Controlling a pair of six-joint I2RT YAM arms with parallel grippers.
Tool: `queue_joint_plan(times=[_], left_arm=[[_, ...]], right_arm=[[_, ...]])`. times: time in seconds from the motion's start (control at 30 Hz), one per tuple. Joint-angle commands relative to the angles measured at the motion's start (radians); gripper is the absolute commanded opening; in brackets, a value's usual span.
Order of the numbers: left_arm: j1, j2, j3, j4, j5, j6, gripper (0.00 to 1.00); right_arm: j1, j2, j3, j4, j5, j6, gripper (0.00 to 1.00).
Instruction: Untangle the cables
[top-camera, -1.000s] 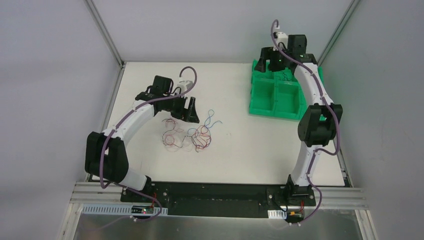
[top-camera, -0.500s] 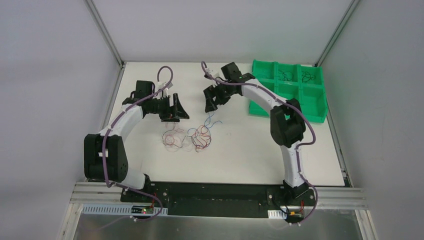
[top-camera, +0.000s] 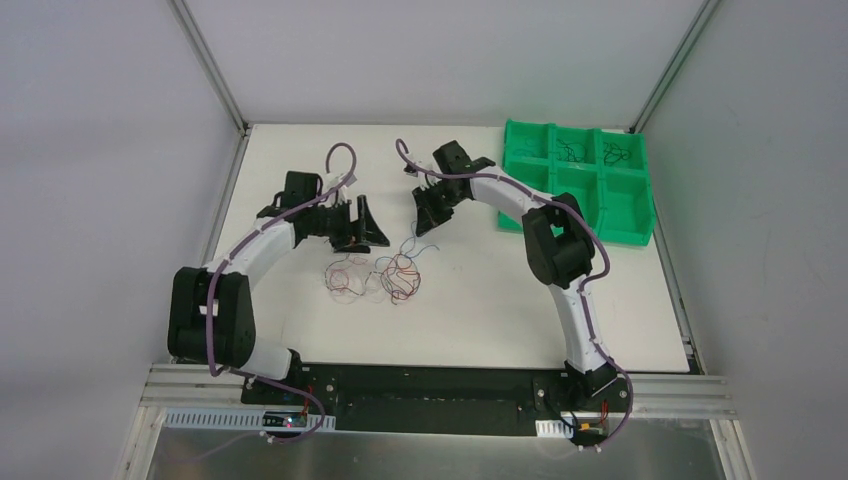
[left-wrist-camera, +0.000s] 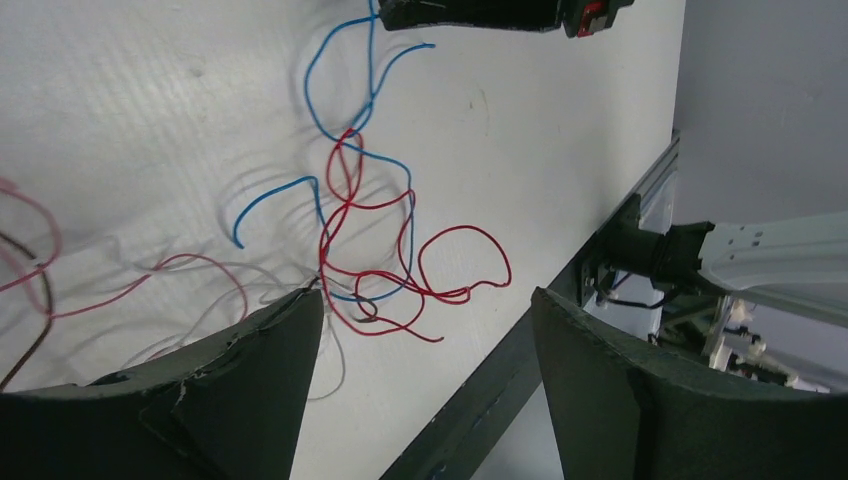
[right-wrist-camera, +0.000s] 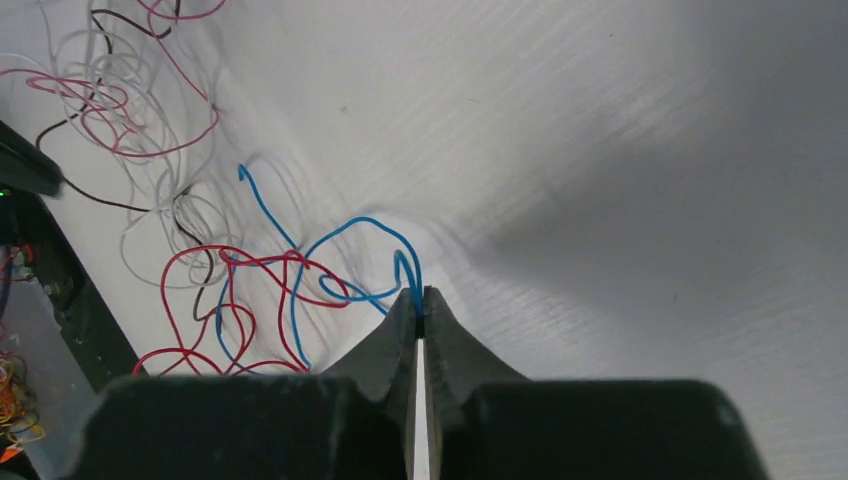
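Pinching, with the right gripper (right-wrist-camera: 419, 303), a loop of blue cable (right-wrist-camera: 352, 224) at lower centre of the right wrist view, fingertips pressed together on the strand with barely a slit between them. Trailing from that pinch down and left across the white table (top-camera: 500, 300) into the cables (top-camera: 385, 275), a loose tangle of red, blue, dark and whitish wire lying at mid-frame in the overhead view, between the two arms. Hanging by the upper left edge of that tangle with the left gripper (left-wrist-camera: 425, 310), fingers spread wide and gripping nothing. In the left wrist view, framing loops of red cable (left-wrist-camera: 455, 265) and blue strands in the gap between those fingers, one fingertip close to the wires, contact impossible to tell. Sitting at upper right of the overhead view, well apart from the tangle, a green tray (top-camera: 630, 215) with a few dark wires (top-camera: 570, 152) in its far compartments.
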Motion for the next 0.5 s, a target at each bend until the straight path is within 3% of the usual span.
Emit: queue_joint_plan(times=[0.0,0.3,0.4,0.47], left_arm=[[-0.113,0.063,0.006,0.081,0.003,-0.002,0.78],[-0.154,0.274,0.059,0.212,-0.044,0.021,0.72],[-0.175,0.347,0.09,0.225,-0.02,0.023,0.58],[-0.186,0.356,0.095,0.233,0.012,0.022,0.39]], right_arm=[[0.005,-0.087,-0.002,-0.05,-0.081,0.056,0.0],[-0.007,-0.269,-0.137,0.014,-0.091,0.123,0.0],[-0.013,-0.305,-0.166,0.03,-0.081,0.136,0.0],[-0.025,-0.326,-0.175,0.035,-0.068,0.155,0.0]])
